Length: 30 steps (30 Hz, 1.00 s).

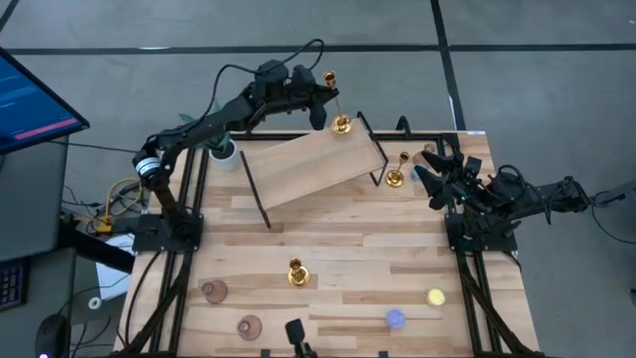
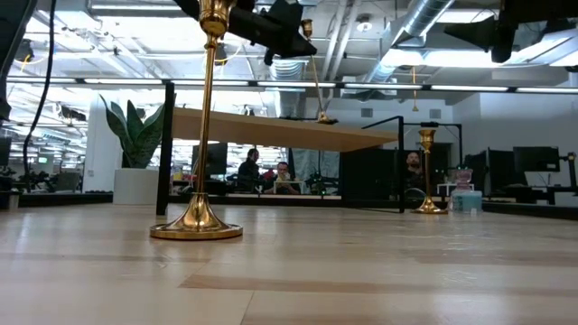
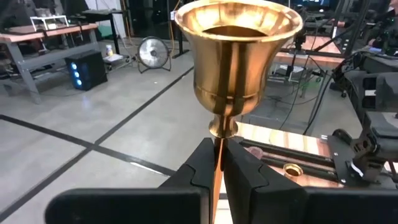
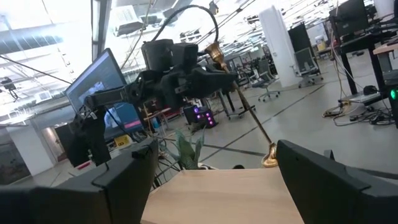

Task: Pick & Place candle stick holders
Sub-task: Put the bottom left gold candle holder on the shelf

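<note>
- L gripper (image 1: 320, 107) was clamped on thin stem of tall gold candlestick (image 1: 338, 103), tilted, base on far edge of raised wooden shelf (image 1: 308, 164) at bench's (image 1: 358, 249) far side.
- R gripper (image 1: 429, 171) hung w/ fingers wide, holding nothing, near far-right corner, just beside 2nd gold candlestick (image 1: 397, 174).
- 3rd gold candlestick (image 1: 297, 272) stood mid-bench toward near edge.
- 2 pink holders (image 1: 213, 291) near near-left corner.
</note>
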Tool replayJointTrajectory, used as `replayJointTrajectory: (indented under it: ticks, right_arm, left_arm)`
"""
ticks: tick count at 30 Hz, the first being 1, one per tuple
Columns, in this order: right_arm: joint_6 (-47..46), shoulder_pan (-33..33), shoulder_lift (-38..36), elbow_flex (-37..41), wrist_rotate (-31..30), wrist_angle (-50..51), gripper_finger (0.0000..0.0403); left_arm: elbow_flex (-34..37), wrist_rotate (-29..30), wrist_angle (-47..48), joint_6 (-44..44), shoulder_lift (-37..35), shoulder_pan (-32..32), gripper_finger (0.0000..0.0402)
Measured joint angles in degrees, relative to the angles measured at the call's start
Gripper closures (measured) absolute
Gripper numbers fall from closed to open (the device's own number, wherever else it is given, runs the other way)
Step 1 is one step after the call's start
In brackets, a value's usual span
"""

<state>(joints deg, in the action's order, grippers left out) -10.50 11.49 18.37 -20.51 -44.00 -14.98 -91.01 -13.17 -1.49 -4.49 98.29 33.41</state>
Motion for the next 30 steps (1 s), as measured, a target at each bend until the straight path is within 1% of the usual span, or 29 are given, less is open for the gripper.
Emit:
replayJointTrajectory:
  ticks: [6,11,30]
  right_arm:
    - [-0.02,0.00,0.00,-0.01,-0.01,0.02,0.0085]
    - [-0.02,0.00,0.00,-0.01,0.00,0.04,0.0085]
    - [0.09,-0.02,0.00,-0.01,0.01,-0.03,0.0085]
  left_arm:
    - [-0.85,0.02,0.21,-0.18,1.86,-0.22,0.0385]
    - [-0.93,0.02,0.02,-1.32,2.37,-0.37,0.0385]
    - [-0.89,0.02,0.59,-1.29,3.97,-0.35,0.0385]
